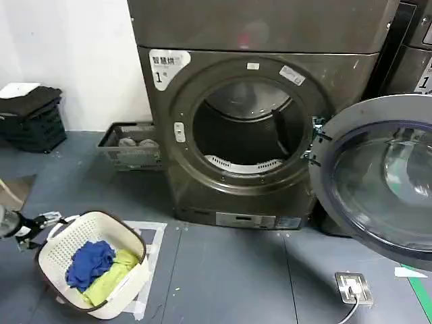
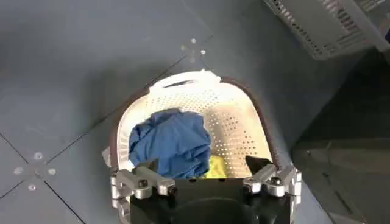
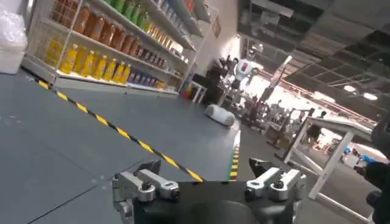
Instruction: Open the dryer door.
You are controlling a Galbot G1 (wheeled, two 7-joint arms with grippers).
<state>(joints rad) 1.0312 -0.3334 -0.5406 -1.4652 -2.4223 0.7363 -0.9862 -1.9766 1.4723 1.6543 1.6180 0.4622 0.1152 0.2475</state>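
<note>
The door (image 1: 381,177) hangs swung wide open. The left hand (image 1: 42,223) hovers low beside the basket (image 1: 61,237), fingers spread, empty. The right hand (image 3: 207,173) is spread too, holding nothing.

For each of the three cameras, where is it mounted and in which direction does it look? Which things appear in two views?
Head view: from the robot's head, forward and down at the dryer door, swung open; the left gripper shows beside the laundry basket.
Left wrist view: on the left arm, looking down into the laundry basket; open left gripper.
Right wrist view: on the right arm, facing store shelves; open right gripper.
Shared: head and left wrist views both show the basket.
</note>
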